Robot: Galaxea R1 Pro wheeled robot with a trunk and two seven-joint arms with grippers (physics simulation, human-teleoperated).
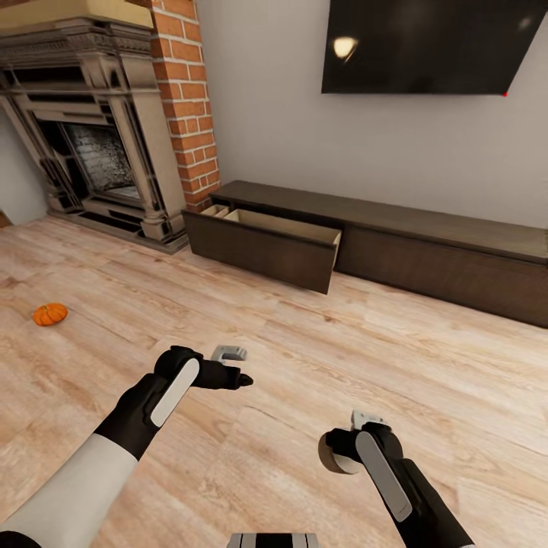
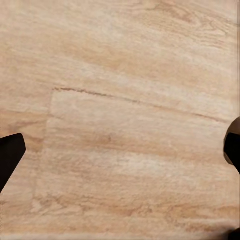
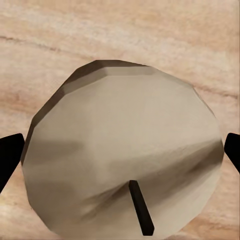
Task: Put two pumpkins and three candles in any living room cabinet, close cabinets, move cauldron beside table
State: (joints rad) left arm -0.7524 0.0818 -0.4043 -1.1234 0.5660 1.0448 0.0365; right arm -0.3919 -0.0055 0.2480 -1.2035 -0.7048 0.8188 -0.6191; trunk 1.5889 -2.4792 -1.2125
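The right pincer (image 1: 340,449), low and right of centre in the head view, is clamped on a candle (image 3: 122,155), a stubby tan cylinder whose flat wick end faces the right wrist camera with a dark finger tip showing at each side edge. The left pincer (image 1: 242,378), at lower centre-left, has its fingers spread apart with nothing between them and bare wooden floor (image 2: 125,100) beneath. The step in hand looks like carrying this candle to the cabinet (image 1: 426,243), the long low dark-brown unit along the wall across the middle of the frame, whose left drawer (image 1: 266,247) stands pulled out and open near the brick fireplace (image 1: 106,144). To do it well, keep the grip firm and the candle level during the approach, bring the hand over the open drawer well inside its front edge, lower it, then release. One pumpkin (image 1: 50,313) lies on the floor at mid-left, well apart from both arms, waiting for a later trip.
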